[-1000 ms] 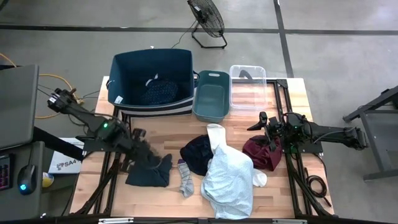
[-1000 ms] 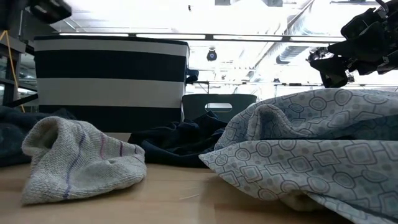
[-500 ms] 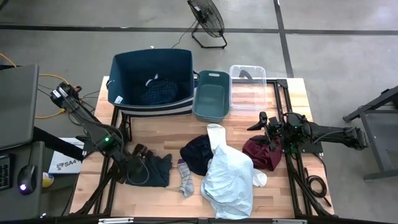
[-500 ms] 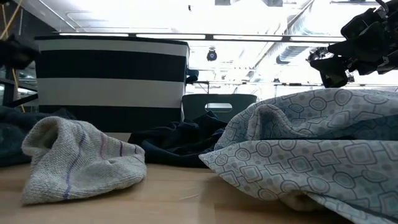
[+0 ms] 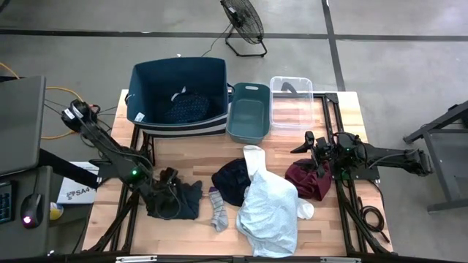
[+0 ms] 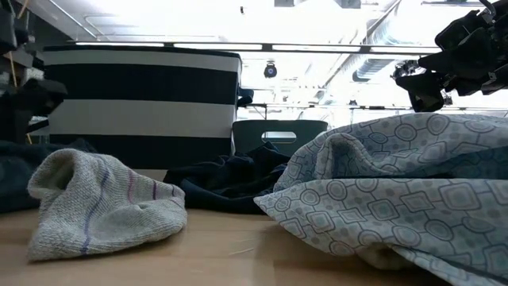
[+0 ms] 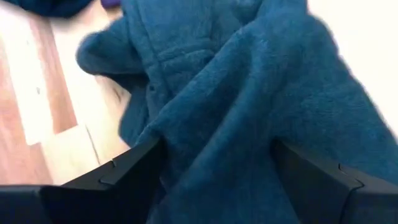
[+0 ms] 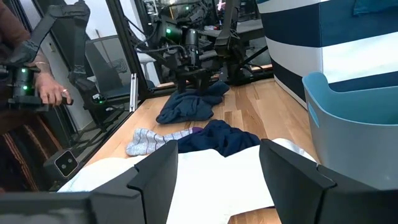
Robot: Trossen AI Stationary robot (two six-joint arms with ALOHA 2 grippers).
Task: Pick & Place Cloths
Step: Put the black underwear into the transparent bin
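A dark teal fleece cloth lies on the table's near left. My left gripper is down on it, open, with a raised fold between its fingers. A grey striped sock, a navy-black cloth, a large pale patterned shirt, a maroon cloth and a white sock lie on the table. A navy dotted cloth lies in the big bin. My right gripper is open and empty, just beyond the maroon cloth. My left gripper stands astride a raised fold of the teal cloth, one open finger on each side, coming from above at a slant. The cloth fills the gap between the fingers and lies slack on the table. How many layers it has cannot be told.
A large blue bin with a striped outside stands at the far left, then a small blue-grey bin and a clear tub. A person's hand holds a device beyond the table's near side. Bare wood shows at the near left.
My left gripper has come down onto the teal cloth and shifted slightly toward the table's near edge; its arm has sunk lower in the low view. The cloth stays where it lay. My right arm has kept still.
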